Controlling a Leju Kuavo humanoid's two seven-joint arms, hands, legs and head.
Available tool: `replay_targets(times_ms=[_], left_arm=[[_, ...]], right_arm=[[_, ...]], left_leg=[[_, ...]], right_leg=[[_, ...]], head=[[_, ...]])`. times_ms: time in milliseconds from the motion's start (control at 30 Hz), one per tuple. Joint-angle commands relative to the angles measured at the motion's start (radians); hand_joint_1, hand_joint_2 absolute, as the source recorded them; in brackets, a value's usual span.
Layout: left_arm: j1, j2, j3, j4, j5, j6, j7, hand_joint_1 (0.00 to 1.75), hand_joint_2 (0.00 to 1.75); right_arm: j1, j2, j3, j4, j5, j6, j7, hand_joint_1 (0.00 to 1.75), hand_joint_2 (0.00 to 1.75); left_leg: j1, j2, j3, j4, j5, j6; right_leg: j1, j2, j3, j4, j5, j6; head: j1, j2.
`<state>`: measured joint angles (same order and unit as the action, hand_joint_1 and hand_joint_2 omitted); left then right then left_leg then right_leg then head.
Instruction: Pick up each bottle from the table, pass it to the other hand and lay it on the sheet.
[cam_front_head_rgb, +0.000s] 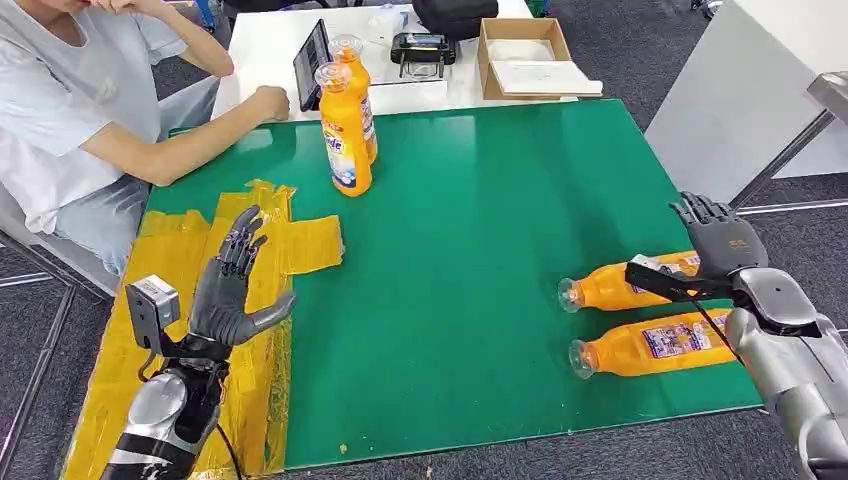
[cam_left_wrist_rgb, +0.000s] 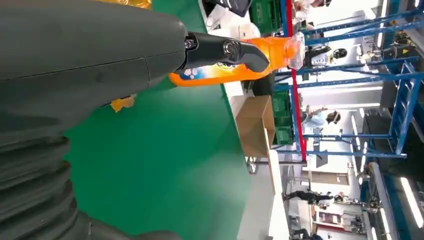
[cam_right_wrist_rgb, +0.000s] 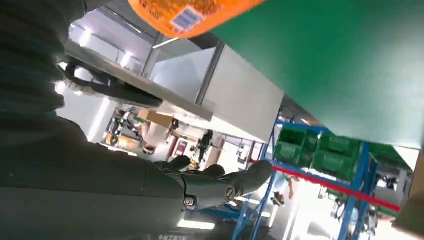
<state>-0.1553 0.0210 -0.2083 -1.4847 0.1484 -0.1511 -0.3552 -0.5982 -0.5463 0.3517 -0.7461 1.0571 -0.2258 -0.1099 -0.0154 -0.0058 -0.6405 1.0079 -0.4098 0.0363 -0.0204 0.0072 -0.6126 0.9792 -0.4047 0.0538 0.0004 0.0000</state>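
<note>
Two orange bottles stand upright at the far side of the green table (cam_front_head_rgb: 480, 250), the nearer one (cam_front_head_rgb: 346, 130) in front of the other (cam_front_head_rgb: 356, 75). Two more lie on their sides at the right edge, one (cam_front_head_rgb: 625, 286) farther from me and one (cam_front_head_rgb: 650, 345) nearer. The yellow sheet (cam_front_head_rgb: 180, 300) covers the table's left part. My left hand (cam_front_head_rgb: 232, 285) hovers open over the sheet, fingers spread and pointing away from me. My right hand (cam_front_head_rgb: 722, 235) is open beside the base of the farther lying bottle and holds nothing. The left wrist view shows a standing bottle (cam_left_wrist_rgb: 230, 62) behind a fingertip.
A person in a white shirt (cam_front_head_rgb: 70, 110) sits at the far left with a forearm resting on the table's corner. Behind the green table a white table carries a tablet (cam_front_head_rgb: 311, 62), a black device (cam_front_head_rgb: 423, 48) and an open cardboard box (cam_front_head_rgb: 525, 58).
</note>
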Motion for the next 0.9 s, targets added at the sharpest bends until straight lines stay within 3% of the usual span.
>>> replay_targets(times_ms=[33, 200, 367, 533, 600, 900], left_arm=[[-0.025, 0.015, -0.013, 0.065, 0.003, 0.003, 0.002, 0.00, 1.75], [-0.026, 0.015, -0.013, 0.064, 0.003, 0.004, 0.003, 0.00, 1.75], [-0.028, 0.015, -0.013, 0.061, 0.004, 0.004, 0.003, 0.00, 1.75], [-0.030, 0.019, -0.015, 0.061, 0.006, 0.006, 0.004, 0.00, 1.75], [-0.030, 0.022, -0.014, 0.061, 0.006, 0.007, 0.004, 0.00, 1.75], [-0.031, 0.023, -0.014, 0.062, 0.006, 0.007, 0.004, 0.00, 1.75]], right_arm=[[-0.071, 0.041, 0.053, 0.112, -0.001, -0.003, 0.001, 0.00, 1.75], [-0.062, 0.036, 0.053, 0.094, -0.007, 0.000, 0.017, 0.00, 1.75], [-0.056, 0.039, 0.055, 0.091, -0.008, 0.002, 0.020, 0.00, 1.75], [-0.060, 0.035, 0.061, 0.090, -0.063, 0.073, -0.021, 0.00, 1.75], [-0.073, 0.024, 0.074, 0.096, -0.097, 0.151, -0.066, 0.00, 1.75], [-0.080, 0.019, 0.078, 0.097, -0.100, 0.162, -0.070, 0.00, 1.75]], left_leg=[[0.003, 0.004, 0.011, 0.002, -0.005, -0.005], [0.001, 0.002, 0.003, 0.000, -0.001, -0.002], [0.002, 0.002, 0.007, 0.000, -0.003, -0.004], [0.002, 0.002, 0.007, 0.001, -0.003, -0.004], [0.001, 0.002, 0.006, 0.000, -0.002, -0.003], [0.001, 0.001, 0.002, 0.000, 0.000, -0.001]], right_leg=[[0.003, 0.003, 0.011, -0.001, -0.002, -0.004], [0.001, 0.001, 0.003, -0.001, 0.000, -0.002], [0.002, 0.001, 0.006, -0.001, -0.001, -0.003], [0.002, 0.001, 0.007, -0.001, -0.002, -0.003], [0.002, 0.001, 0.005, -0.001, -0.001, -0.003], [0.001, 0.001, 0.002, -0.001, 0.000, -0.001]], head=[[0.000, 0.000], [0.000, 0.000], [0.000, 0.000], [0.000, 0.000], [0.000, 0.000], [0.000, 0.000]])
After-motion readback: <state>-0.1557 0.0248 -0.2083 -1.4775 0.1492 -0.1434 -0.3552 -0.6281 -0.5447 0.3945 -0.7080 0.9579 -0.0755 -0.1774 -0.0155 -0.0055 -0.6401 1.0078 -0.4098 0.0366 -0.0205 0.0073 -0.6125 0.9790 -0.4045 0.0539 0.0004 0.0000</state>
